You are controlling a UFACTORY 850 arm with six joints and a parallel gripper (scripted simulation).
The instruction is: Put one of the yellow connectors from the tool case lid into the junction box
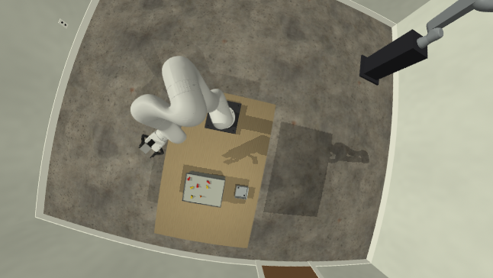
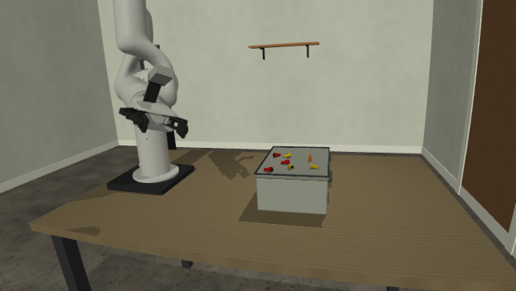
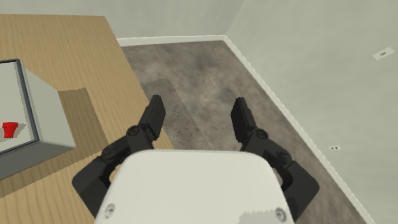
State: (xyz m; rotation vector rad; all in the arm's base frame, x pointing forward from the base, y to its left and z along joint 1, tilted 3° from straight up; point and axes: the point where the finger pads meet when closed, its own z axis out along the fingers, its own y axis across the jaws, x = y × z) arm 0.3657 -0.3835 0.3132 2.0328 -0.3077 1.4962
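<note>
Wide-open and empty, the gripper point(image 3: 199, 117) hangs well away from the tool case point(image 2: 293, 193), where yellow connectors point(image 2: 287, 155) lie loose among red ones; a clumsy descent could nudge the unfixed case or scatter them.

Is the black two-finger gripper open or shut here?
Open. The black two-finger gripper has its fingers spread wide with only floor visible between them, holding nothing.

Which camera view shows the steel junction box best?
The top view: the junction box lies open beside the tool case. In the exterior view the case hides it; the wrist view shows only the open gripper and a case corner.
</note>
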